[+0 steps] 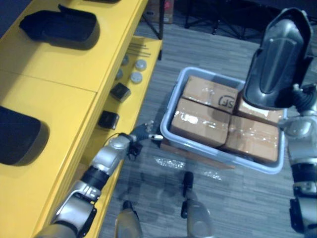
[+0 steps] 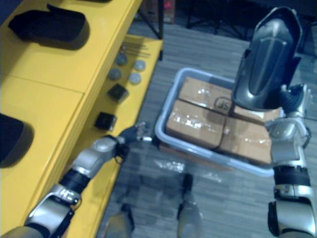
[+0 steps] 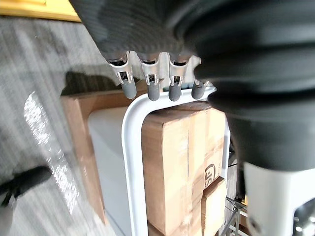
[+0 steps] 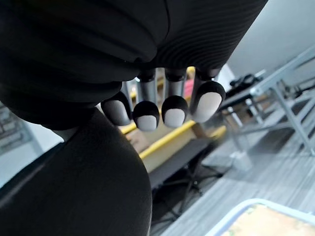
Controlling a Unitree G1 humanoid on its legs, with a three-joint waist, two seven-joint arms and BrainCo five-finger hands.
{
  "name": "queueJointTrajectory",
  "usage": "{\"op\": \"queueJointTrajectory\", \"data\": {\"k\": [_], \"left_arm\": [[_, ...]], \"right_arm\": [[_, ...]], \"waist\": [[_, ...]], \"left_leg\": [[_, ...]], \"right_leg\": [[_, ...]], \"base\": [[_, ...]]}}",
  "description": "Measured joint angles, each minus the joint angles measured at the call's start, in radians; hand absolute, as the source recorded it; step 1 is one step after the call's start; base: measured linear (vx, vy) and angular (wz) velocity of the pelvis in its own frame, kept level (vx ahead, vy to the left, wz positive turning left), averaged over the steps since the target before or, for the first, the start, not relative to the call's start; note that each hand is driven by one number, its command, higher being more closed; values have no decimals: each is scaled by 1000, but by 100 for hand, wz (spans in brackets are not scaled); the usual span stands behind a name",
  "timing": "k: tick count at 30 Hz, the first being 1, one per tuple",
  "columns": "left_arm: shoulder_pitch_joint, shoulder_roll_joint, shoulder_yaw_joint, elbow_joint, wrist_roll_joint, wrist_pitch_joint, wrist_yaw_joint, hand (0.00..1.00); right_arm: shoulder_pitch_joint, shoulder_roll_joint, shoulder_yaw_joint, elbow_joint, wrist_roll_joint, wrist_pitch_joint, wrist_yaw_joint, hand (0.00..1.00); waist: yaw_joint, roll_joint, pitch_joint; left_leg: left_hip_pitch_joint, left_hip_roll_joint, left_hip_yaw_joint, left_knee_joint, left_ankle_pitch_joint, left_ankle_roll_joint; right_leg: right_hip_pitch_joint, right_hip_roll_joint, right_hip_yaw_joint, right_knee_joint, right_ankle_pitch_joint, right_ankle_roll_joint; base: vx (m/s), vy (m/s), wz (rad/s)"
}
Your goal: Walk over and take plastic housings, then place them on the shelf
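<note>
My right hand (image 2: 293, 101) is raised at the right, shut on a dark grey plastic housing (image 1: 277, 59) that stands upright above the bin. In the right wrist view its fingertips (image 4: 172, 112) curl onto the housing's dark curved shell (image 4: 88, 187). Three more black housings (image 1: 59, 25) (image 1: 17, 136) lie on the top of the yellow shelf (image 1: 64, 74) at the left. My left hand (image 1: 141, 133) hangs low beside the shelf, fingers (image 3: 150, 86) straight and holding nothing, just off the bin's near-left corner.
A grey plastic bin (image 1: 171, 106) of taped cardboard boxes (image 1: 200, 121) sits on a cardboard box on the plank floor. The shelf's lower level carries two small black blocks (image 1: 120, 91) and several grey discs (image 1: 136, 77). Dark frames stand at the back.
</note>
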Motion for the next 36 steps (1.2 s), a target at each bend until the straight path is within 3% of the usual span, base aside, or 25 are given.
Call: {"op": "queueJointTrajectory", "data": {"k": [10, 14, 17, 23, 25, 32, 36], "left_arm": [[-24, -80, -28, 174, -252, -4, 116, 0], [-26, -120, -35, 204, -331, -69, 133, 0], [-29, -164, -39, 225, -377, -112, 160, 0], [-32, -215, -78, 278, -421, -161, 225, 0], [-32, -229, -78, 286, -424, -191, 226, 0], [-32, -261, -116, 300, -416, -208, 221, 0], [-33, -296, -126, 299, -424, -261, 211, 0]], "right_arm": [[20, 51, 9, -91, -39, -6, 27, 100], [33, 82, 23, -91, -40, -13, 25, 100], [62, 101, 40, -91, -40, -50, 22, 100], [93, 151, 47, -121, -40, -66, 21, 100], [113, 174, 66, -142, -40, -68, 21, 100], [136, 227, 91, -153, -59, -68, 22, 100], [136, 244, 126, -152, -79, -68, 23, 100]], "waist": [[-17, -8, -5], [-18, -20, -17], [-19, -27, -36], [-17, -37, -45], [-18, -49, -54], [-16, -54, -64], [-16, -56, -71]], "left_leg": [[11, 5, 12, -9, 0, -1], [26, 4, 23, -20, 0, -1], [27, 4, 23, -22, 0, -1], [63, 3, 22, -32, 0, -1], [65, 2, 21, -39, 4, -3], [97, -1, 26, -66, 10, -5], [110, -13, 26, -78, 13, -2]], "right_leg": [[0, 6, 9, 0, 6, 8], [4, 7, 15, 0, 6, 8], [5, 7, 15, 0, 6, 8], [37, 6, 14, -1, 1, 9], [37, 6, 14, -2, -5, 13], [57, 5, 13, -1, -4, 15], [65, -5, 13, -2, -4, 16]], "base": [[0, -1, -3], [9, 2, -3], [8, 2, -1], [-5, 0, 0], [0, 0, 0], [24, 5, 0], [20, 11, 1]]}}
